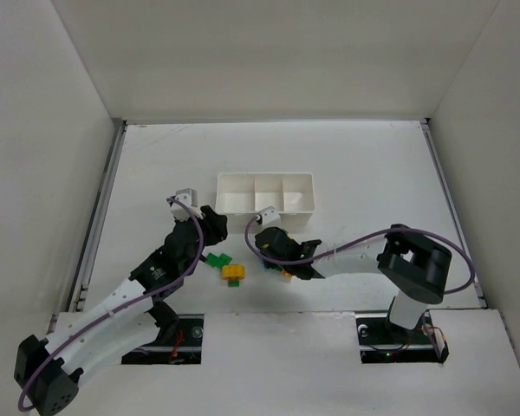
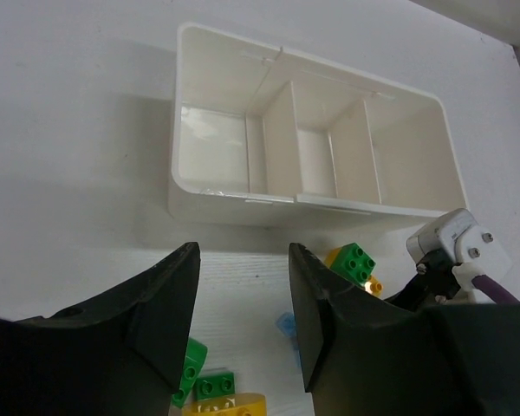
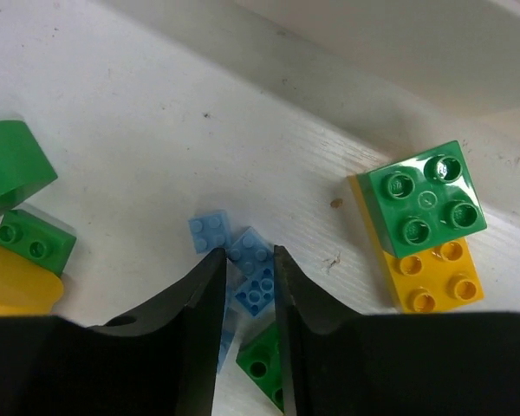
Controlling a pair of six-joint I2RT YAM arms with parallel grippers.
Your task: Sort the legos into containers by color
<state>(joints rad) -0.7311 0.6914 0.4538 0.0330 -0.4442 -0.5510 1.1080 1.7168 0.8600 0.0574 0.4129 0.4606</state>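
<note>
White table (image 3: 113, 104): right hand (image 3: 250, 264) tight around a tiny studded pale-blue lego (image 3: 256, 293), left hand (image 2: 243, 251) spread

The left gripper (image 2: 243, 260) hangs well above the white surface (image 2: 87, 173), dark jaws apart. Beyond it sits the white tray (image 2: 243, 208), split into three compartments. Before the tray's front wall lie a green-topped brick (image 2: 354, 260), a pale blue brick (image 2: 286, 325), small green bricks (image 2: 212, 384) and a yellow brick (image 2: 234, 405).
</note>
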